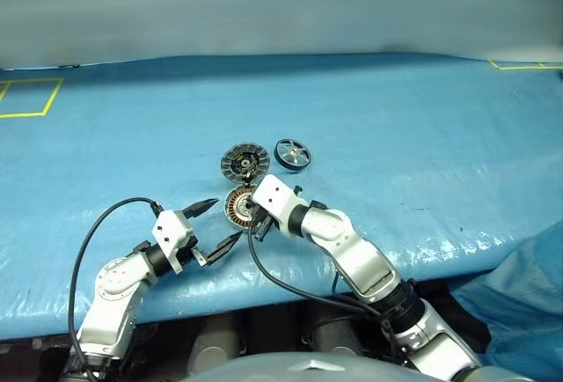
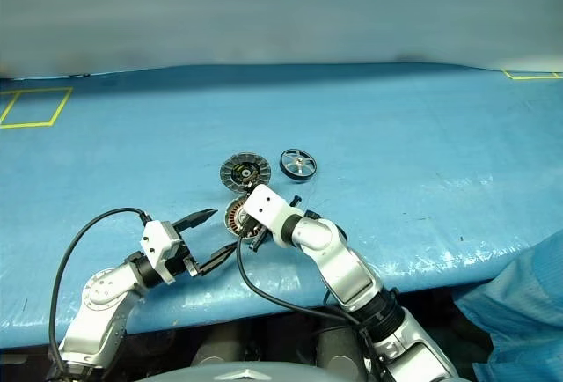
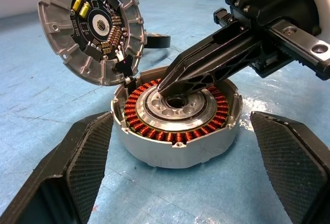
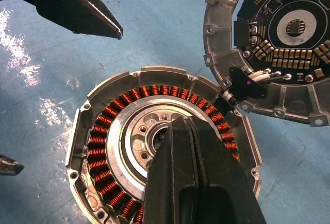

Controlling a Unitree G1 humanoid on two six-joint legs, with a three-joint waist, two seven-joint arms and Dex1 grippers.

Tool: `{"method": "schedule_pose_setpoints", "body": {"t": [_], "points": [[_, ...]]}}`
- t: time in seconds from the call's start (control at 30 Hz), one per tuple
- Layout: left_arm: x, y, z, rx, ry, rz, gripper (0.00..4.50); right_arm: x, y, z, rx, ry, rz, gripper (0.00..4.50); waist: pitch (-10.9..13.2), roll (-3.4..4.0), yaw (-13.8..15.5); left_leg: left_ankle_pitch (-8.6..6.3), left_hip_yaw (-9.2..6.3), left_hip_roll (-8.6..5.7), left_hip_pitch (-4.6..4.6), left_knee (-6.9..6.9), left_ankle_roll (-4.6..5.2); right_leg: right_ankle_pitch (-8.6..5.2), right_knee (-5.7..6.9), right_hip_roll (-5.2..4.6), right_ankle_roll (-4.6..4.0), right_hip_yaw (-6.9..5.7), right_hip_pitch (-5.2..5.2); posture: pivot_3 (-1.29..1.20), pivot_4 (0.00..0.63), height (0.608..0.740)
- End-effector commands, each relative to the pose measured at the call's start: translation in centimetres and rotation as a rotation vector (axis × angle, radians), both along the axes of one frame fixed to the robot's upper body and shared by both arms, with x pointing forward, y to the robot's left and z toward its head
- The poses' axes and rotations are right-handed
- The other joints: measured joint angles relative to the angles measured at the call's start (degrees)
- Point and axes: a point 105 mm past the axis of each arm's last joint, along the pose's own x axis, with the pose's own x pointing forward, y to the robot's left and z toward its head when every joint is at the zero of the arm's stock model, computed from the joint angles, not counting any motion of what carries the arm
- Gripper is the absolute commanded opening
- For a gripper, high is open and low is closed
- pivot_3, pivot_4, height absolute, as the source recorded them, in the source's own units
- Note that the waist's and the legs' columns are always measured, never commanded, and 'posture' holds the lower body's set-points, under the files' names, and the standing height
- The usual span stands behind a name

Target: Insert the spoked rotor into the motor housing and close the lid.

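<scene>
Right pincer [image 4: 178, 131] hides motor housing [image 4: 111, 146] centre; lid [image 4: 227, 53] cut by frame edge.

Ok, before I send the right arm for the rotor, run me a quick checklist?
1. Motor housing open, windings exposed: ok.
2. Housing centre free: not ok, the shut right tool has its tips at the hub.
3. Spoked rotor lies apart on the blue table cover, nothing on it: ok.
4. Lid off the opening, beside the housing, still wired to it: ok.
5. Left tool open, beside the housing, empty: ok.
6. Right tool empty: ok.
</scene>
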Motion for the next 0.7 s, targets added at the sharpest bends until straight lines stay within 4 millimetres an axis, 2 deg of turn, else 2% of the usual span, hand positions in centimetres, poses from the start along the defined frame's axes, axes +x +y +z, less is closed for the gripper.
{"method": "schedule_pose_setpoints", "body": {"t": [0.03, 0.23, 0.4, 0.47, 0.57, 0.7], "points": [[0.0, -0.5, 0.9, -0.010, -0.042, -0.012, 4.50, -0.4, -0.4, -1.5, -0.076, 0.022, 0.006, 0.03, 0.0, 0.00, 0.0, 0.00, 0.00, 0.00, 0.00, 0.00, 0.00, 0.00, 0.00, 0.00, 0.00, -0.01, 0.00, 0.00, 0.150, 0.740], [0.0, -0.4, 0.8, -0.013, -0.038, -0.009, 4.50, -0.3, 0.0, -1.1, -0.067, 0.009, 0.015, 0.03, 0.0, 0.00, 0.0, 0.00, -0.03, 0.00, -0.01, 0.00, -0.01, -0.01, 0.00, 0.00, -0.01, -0.04, 0.01, 0.00, 0.150, 0.740], [0.0, -0.5, 0.8, -0.015, -0.037, -0.009, 4.50, -0.8, 0.1, -2.8, -0.035, 0.112, 0.010, 0.03, 0.0, -0.01, 0.0, 0.01, -0.04, 0.01, 0.01, 0.00, -0.01, -0.01, 0.00, 0.01, -0.02, -0.06, 0.02, 0.00, 0.150, 0.740], [0.0, -0.5, 0.8, -0.016, -0.037, -0.011, 4.50, -0.5, -0.4, -3.2, -0.048, 0.108, -0.022, 0.03, 0.0, 0.00, 0.0, 0.01, -0.06, 0.02, 0.02, 0.00, -0.02, -0.02, 0.01, 0.02, -0.03, -0.07, 0.04, 0.00, 0.150, 0.740], [-0.1, -0.6, 0.7, -0.019, -0.036, -0.012, 4.50, -0.4, -0.7, -3.0, -0.043, 0.097, -0.035, 0.03, 0.0, -0.01, 0.0, 0.00, -0.06, 0.02, 0.02, 0.00, -0.02, -0.02, 0.01, 0.00, -0.03, -0.08, 0.05, 0.00, 0.150, 0.740], [-0.1, -0.7, 0.7, -0.024, -0.036, -0.016, 4.50, -0.2, -0.8, -1.2, -0.022, 0.037, -0.031, 0.03, 0.0, 0.00, 0.1, 0.00, -0.07, 0.01, 0.00, 0.00, -0.02, -0.02, 0.00, -0.05, -0.03, -0.11, 0.05, 0.00, 0.150, 0.740]]}}
